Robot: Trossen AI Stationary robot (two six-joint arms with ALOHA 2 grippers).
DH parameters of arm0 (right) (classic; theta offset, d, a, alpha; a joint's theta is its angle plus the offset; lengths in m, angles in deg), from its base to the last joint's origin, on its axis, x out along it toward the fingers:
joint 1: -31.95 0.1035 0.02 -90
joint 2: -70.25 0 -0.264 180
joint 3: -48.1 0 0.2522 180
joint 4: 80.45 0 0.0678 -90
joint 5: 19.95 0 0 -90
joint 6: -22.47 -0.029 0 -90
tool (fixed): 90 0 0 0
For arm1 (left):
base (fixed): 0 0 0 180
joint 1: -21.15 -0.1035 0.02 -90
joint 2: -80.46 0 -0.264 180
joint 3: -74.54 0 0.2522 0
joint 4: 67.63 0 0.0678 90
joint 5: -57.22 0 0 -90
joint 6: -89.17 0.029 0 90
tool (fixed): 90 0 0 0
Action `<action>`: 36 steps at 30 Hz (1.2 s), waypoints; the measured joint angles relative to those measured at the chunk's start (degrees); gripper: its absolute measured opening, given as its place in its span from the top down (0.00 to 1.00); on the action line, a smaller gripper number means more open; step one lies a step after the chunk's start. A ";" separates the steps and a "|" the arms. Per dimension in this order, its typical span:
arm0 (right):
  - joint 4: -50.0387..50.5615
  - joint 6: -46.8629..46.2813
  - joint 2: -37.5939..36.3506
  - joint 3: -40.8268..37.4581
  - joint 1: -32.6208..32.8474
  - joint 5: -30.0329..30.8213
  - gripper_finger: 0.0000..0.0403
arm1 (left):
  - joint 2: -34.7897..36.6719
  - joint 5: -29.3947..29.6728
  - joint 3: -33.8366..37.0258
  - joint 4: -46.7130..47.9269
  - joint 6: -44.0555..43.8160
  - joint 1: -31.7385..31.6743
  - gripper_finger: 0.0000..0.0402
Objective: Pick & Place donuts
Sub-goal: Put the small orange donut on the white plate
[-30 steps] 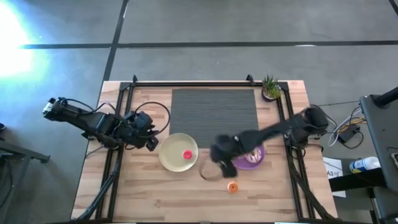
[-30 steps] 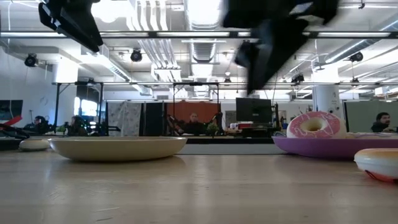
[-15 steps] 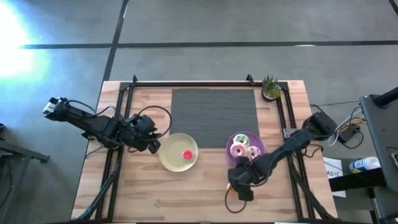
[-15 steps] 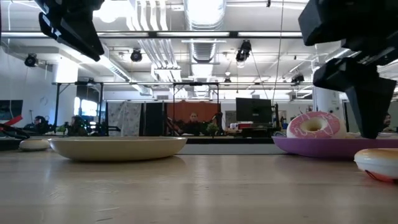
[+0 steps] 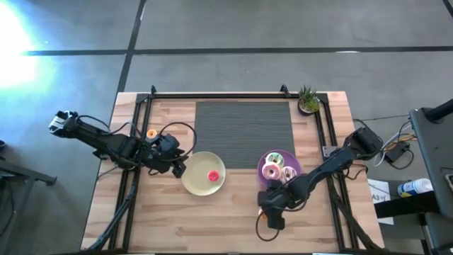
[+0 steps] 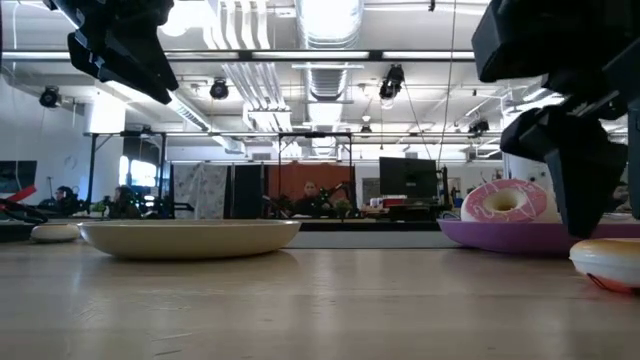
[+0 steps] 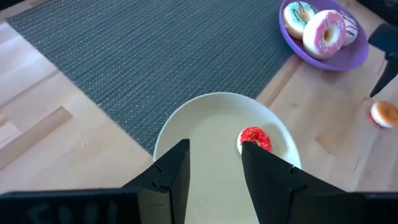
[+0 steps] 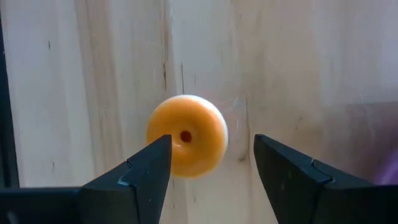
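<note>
While the right arm reaches in from the right edge of the light wooden table (image 5: 170, 219) and bends low toward the front edge, its right gripper (image 5: 272, 214) hangs directly above a small orange ring-shaped toy donut (image 8: 186, 135) lying flat on the bare wood. The right wrist view shows the two dark fingers (image 8: 134, 180) spread apart, one on each side of that donut and gripping nothing. In the low view the same donut (image 6: 607, 262) sits on the wood with the gripper poised just over it, apart from its top.

Just beside that spot, toward the back, the round purple plate (image 5: 294, 176) carries a pink-iced ring donut (image 7: 326, 34), a white-and-blue-iced donut (image 7: 298, 12) and a third one partly hidden behind them.

From the left edge the left arm stretches level across the table, its left gripper (image 5: 178, 168) near the rim of the round cream-yellow plate (image 5: 195, 179). Its fingers stand parted and empty. A tiny red ring donut (image 5: 212, 175) lies inside that plate.

A dark grey woven mat (image 5: 244, 131) covers the middle of the back half, and a small potted green plant (image 5: 307, 100) stands at the back right corner.
</note>
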 joint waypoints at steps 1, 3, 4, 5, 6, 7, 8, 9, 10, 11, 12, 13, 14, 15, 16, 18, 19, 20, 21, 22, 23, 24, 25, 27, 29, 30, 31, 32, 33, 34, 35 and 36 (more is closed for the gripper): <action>-0.99 -0.59 0.00 -0.63 -0.01 0.01 0.46 | 0.00 0.02 0.00 0.00 -0.16 0.00 0.70; -2.13 -2.05 0.00 -1.73 -0.15 0.07 0.46 | 0.00 0.02 0.01 0.00 -0.33 0.00 0.70; -2.36 -2.88 0.00 -2.22 -0.18 0.09 0.46 | 0.00 0.02 0.02 0.01 -0.33 0.00 0.70; -2.53 -3.38 0.00 -2.71 -0.30 0.04 0.46 | 0.00 0.02 0.02 0.00 -0.33 0.00 0.70; -2.77 -3.98 0.00 -3.11 -0.30 -0.35 0.46 | 0.00 0.02 0.02 0.00 -0.35 0.00 0.70; -3.78 -4.32 0.00 -3.52 -0.37 -0.99 0.46 | 0.00 0.02 0.02 0.01 -0.35 0.00 0.70; -4.84 -4.68 0.00 -3.92 -0.41 -2.00 0.46 | 0.00 0.02 0.02 0.00 -0.35 0.00 0.70; -5.91 -4.95 0.00 -4.35 -0.52 -2.99 0.46 | 0.00 0.02 0.02 0.02 -0.35 0.00 0.70; -6.83 -5.34 0.03 -4.71 -0.56 -3.91 0.46 | 0.00 0.02 0.02 0.00 -0.38 0.00 0.70; -7.47 -5.75 0.36 -4.82 -0.62 -4.25 0.46 | 0.00 0.03 0.04 0.01 -0.39 0.00 0.70; -8.01 -6.09 0.77 -4.82 -0.71 -4.41 0.47 | 0.00 0.02 0.08 0.00 -0.39 0.00 0.70; -8.13 -6.31 0.91 -4.82 -0.70 -4.45 0.47 | 0.00 0.02 0.11 0.05 -0.40 0.00 0.70; -8.39 -6.62 1.10 -4.82 -0.71 -4.93 0.49 | 0.00 0.03 0.13 0.07 -0.43 0.00 0.70; -9.13 -6.91 1.63 -4.74 -0.89 -5.65 0.51 | 0.00 0.05 0.13 0.00 -0.45 0.00 0.70; -9.37 -7.06 1.99 -4.61 -0.97 -6.29 0.53 | 0.00 0.04 0.17 -0.02 -0.44 0.00 0.70; -9.54 -7.12 2.69 -4.22 -1.13 -7.83 0.59 | 0.00 0.08 0.26 0.23 -0.46 0.00 0.70; -9.48 -7.09 3.19 -3.89 -1.24 -8.22 0.62 | 0.00 0.09 0.26 0.02 -0.46 0.00 0.70; -9.56 -7.10 3.46 -3.72 -1.35 -8.33 0.65 | 0.00 0.19 0.26 0.02 -0.48 0.00 0.70; -9.69 -7.24 3.55 -3.62 -1.45 -8.37 0.69 | 0.00 0.24 0.26 0.04 -0.56 0.00 0.70; -9.85 -7.60 3.64 -3.58 -1.67 -8.49 0.73 | 0.00 0.28 0.26 0.01 -0.61 0.00 0.70; -9.96 -8.21 3.73 -3.58 -1.99 -8.66 0.76 | 0.00 0.29 0.27 0.03 -0.65 0.00 0.70; -9.98 -8.85 3.76 -3.58 -2.36 -8.90 0.80 | 0.00 0.30 0.27 0.06 -0.68 0.00 0.70; -10.01 -9.37 3.73 -3.58 -2.87 -9.19 0.84 | 0.00 0.33 0.28 0.02 -0.68 0.00 0.70; -10.89 -9.68 3.50 -3.62 -3.90 -9.19 0.91 | 0.00 0.33 0.28 0.06 -0.68 0.00 0.70; -11.19 -9.67 2.90 -3.65 -4.98 -6.62 0.96 | 0.00 0.33 0.28 0.06 -0.83 0.00 0.70; -11.15 -9.65 2.25 -3.69 -5.61 -4.46 0.96 | 0.00 0.33 0.28 0.11 -1.43 0.00 0.70; -11.15 -9.61 1.45 -3.71 -6.38 -1.98 0.96 | 0.00 0.31 0.26 0.29 -2.46 0.00 0.70; -11.22 -9.37 0.58 -3.69 -7.22 0.78 0.96 | 0.00 0.18 0.28 0.65 -4.11 0.00 0.70; -11.11 -8.77 -0.30 -3.47 -8.05 3.44 0.97 | 0.00 0.01 0.27 0.93 -6.10 0.00 0.70; -10.94 -7.47 -1.06 -2.95 -8.88 6.08 0.97 | 0.00 -0.22 0.28 1.02 -8.21 0.00 0.70; -10.94 -5.81 -1.64 -2.20 -9.77 8.36 0.97 | 0.00 -0.91 0.28 0.98 -10.17 -0.03 0.70; -10.92 -3.49 -2.01 -1.09 -10.67 10.63 0.97 | 0.00 -2.29 0.32 0.79 -11.65 -0.07 0.70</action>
